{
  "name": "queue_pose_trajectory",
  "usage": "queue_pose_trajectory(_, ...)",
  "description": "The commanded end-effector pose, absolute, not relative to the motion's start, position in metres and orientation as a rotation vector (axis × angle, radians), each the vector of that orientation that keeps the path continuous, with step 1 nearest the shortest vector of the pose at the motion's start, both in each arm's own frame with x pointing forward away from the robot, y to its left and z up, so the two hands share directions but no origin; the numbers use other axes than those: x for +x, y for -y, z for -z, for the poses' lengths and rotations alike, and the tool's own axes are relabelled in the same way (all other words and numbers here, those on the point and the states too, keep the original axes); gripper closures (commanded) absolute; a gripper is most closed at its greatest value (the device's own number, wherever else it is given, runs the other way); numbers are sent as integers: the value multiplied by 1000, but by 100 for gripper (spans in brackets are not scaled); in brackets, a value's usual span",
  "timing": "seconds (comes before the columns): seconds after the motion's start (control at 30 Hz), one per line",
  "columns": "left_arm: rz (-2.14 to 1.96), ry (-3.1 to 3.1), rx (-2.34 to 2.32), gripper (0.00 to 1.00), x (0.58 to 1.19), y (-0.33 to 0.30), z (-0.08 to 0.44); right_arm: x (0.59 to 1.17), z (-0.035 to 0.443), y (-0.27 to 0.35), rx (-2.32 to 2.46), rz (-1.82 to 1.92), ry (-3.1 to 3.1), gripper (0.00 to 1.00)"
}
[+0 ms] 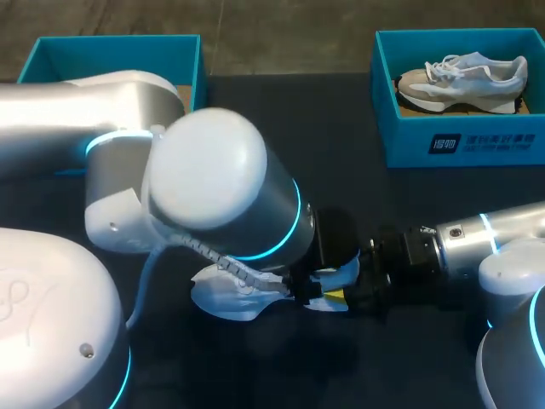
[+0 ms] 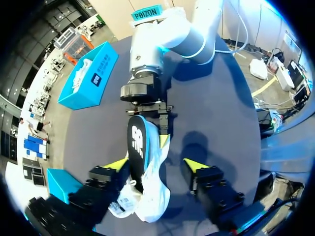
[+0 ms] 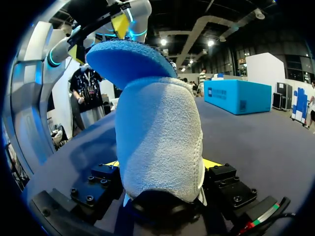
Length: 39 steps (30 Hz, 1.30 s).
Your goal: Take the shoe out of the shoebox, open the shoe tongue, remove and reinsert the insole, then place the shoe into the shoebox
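Robotics lab, bench test station. 2 silver robot arms with glowing blue joint rings: left arm (image 1: 213, 187) entering from frame left, right arm (image 1: 502, 230) from lower right. Dark counter (image 1: 341, 119). Teal upper-left shoebox (image 1: 51, 55) and upper-right shoebox (image 1: 460, 141).

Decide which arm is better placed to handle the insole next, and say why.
Left, probably. The right pincer is gripping the shoe. The left pincer is open astride the shoe, one finger against it, better for handling the insole.
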<state>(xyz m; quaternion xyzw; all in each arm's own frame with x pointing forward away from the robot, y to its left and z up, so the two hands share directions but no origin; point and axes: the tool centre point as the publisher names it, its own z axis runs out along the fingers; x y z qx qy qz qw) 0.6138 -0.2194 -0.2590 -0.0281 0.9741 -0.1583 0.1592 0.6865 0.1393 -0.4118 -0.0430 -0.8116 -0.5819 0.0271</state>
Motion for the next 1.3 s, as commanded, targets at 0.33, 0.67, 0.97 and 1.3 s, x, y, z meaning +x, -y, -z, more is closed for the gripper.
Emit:
queue_pose_trajectory(0.33, 452, -2732, -124, 16, 624, 230, 290, 686, 412, -140, -135, 1795, 2509, 100)
queue_pose_trajectory(0.67, 438, -2747, -136, 11, 624, 229, 290, 686, 412, -140, -135, 1795, 2509, 100)
queue_pose_trajectory(0.97, 444, -2698, -151, 36, 625, 230, 301, 686, 412, -140, -135, 1795, 2509, 100)
queue_pose_trajectory(1.3, 484, -2588, -160, 44, 629, 230, 312, 686, 412, -140, -135, 1795, 2509, 100)
